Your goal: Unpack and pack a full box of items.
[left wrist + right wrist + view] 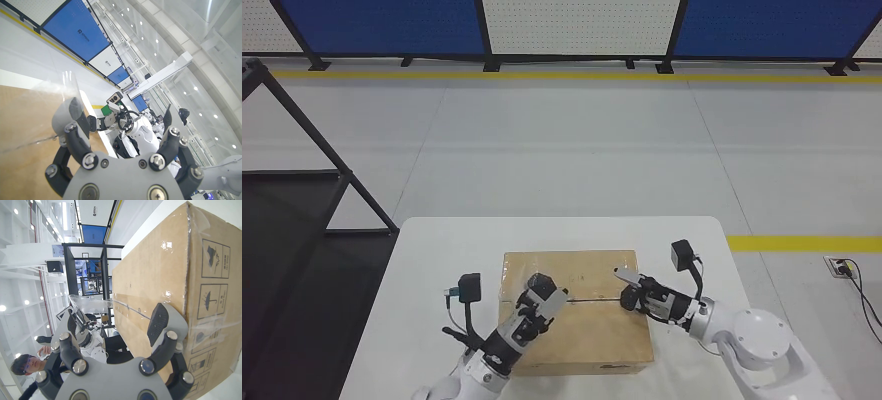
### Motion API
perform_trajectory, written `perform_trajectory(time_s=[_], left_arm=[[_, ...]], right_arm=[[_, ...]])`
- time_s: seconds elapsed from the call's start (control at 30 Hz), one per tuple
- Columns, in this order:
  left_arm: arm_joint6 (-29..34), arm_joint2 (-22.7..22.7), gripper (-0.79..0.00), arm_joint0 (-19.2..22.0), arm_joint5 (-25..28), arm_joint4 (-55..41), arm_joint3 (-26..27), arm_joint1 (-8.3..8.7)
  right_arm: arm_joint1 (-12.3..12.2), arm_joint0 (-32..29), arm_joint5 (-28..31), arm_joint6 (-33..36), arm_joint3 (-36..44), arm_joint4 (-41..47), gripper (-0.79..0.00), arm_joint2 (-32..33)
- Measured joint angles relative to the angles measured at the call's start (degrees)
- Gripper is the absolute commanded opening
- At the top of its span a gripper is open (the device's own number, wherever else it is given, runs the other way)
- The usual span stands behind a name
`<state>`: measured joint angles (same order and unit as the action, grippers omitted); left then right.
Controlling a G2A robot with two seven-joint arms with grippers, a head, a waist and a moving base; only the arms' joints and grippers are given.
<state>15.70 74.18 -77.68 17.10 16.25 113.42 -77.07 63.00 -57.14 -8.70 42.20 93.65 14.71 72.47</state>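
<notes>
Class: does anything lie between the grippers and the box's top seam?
Yes. Clear tape runs along the seam of the box; its loose end stands up beside the left gripper. Nothing else is visible.

Your white table (432,300) had rounded corners. One closed cardboard box (582,345) sat flat on it, about midway between the left and right edges and toward the near edge. The box's top seam ran left to right, and you could see tabletop left, right and beyond it.

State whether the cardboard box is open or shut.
Shut. On the cardboard box the top flaps lie flat, meeting along the middle seam; clear tape is lifted at one end.
</notes>
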Motion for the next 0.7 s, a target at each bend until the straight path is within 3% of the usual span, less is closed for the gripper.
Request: perform_trajectory(time_s=[0.23, 0.7], left_arm=[[-0.73, 1.75, 0.0, -3.33, 3.65, -1.95, 1.88, 0.42], [-3.86, 2.0, 0.0, -4.82, 5.35, -1.96, 3.51, 0.66]], right_arm=[[0.05, 0.32, -0.03, 0.06, -0.31, -0.12, 0.0, -0.3], [0.03, 0.2, 0.37, 0.11, -0.34, -0.14, 0.0, -0.18]])
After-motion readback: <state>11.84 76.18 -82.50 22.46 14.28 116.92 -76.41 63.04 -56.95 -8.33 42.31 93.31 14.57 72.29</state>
